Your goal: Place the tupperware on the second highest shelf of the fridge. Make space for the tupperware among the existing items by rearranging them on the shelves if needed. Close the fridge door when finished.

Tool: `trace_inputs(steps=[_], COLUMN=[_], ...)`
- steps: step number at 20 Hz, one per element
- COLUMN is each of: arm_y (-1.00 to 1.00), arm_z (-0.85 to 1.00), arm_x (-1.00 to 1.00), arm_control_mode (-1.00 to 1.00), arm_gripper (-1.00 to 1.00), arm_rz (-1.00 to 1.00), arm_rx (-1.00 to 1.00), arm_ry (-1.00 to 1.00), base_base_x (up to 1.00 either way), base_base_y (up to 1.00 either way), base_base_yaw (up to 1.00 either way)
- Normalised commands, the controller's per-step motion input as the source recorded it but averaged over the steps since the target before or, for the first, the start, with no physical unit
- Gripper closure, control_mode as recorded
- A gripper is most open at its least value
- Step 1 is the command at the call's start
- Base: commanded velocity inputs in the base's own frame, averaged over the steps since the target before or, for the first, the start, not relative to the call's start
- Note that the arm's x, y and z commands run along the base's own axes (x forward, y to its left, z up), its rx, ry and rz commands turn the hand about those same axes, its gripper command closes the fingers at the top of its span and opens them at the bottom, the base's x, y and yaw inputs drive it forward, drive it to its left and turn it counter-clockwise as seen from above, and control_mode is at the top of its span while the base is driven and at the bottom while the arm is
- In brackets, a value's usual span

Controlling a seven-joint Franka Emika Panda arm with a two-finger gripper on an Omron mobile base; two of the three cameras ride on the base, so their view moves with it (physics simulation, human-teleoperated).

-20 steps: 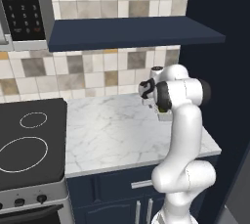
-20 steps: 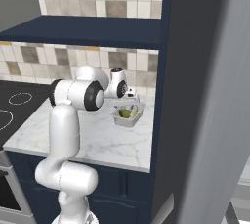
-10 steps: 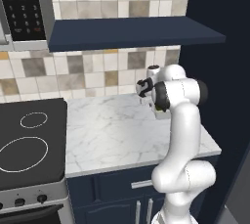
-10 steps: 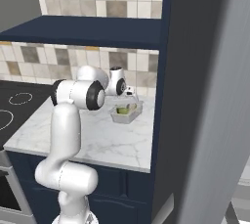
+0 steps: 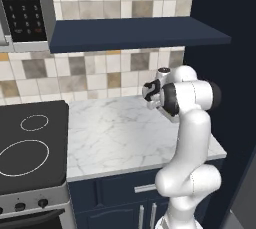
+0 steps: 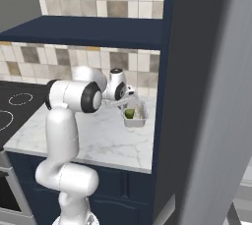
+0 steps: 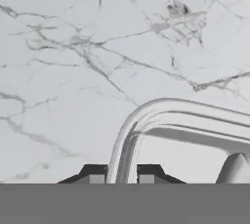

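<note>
Your hand [image 7: 122,176] was clenched on the tupperware's [image 6: 134,115] rim, the box sitting at the counter's [image 5: 115,133] three-o'clock end beside the fridge [image 6: 206,96]. Pickup step, I judged; next, lift it level.

Glossy clear-plastic tupperware [image 6: 134,116] on polished marble counter [image 6: 98,138].

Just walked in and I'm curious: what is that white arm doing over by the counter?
The white robot arm has reached down to a small clear tupperware with green food, sitting on the marble counter by the tall grey fridge. Its fingers are pinched on the box's rim. The box sits on the counter, not lifted.
</note>
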Motion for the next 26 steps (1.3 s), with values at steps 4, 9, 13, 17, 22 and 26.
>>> trace_inputs(steps=[4, 9, 13, 17, 22, 26], arm_y=[0.36, 0.52, 0.38, 0.39, 0.41, 0.29], arm_z=[0.53, 0.75, 0.96, 1.0, 0.99, 0.86], arm_x=[-0.96, -0.99, -1.0, -1.0, -1.0, -1.0], arm_control_mode=[-1.0, -1.0, -1.0, -1.0, -1.0, -1.0], arm_gripper=[1.0, 1.0, 1.0, 1.0, 1.0, 1.0], arm_rz=[0.51, 0.52, 0.48, 0.39, 0.35, 0.26], arm_rx=[-0.08, -0.18, -0.19, -0.19, -0.14, -0.09], arm_ry=[-0.11, -0.07, -0.11, -0.01, 0.0, -0.04], base_base_x=[0.0, 0.0, 0.0, 0.0, 0.0, 0.0], base_base_y=[0.0, 0.0, 0.0, 0.0, 0.0, 0.0], base_base_yaw=[0.0, 0.0, 0.0, 0.0, 0.0, 0.0])
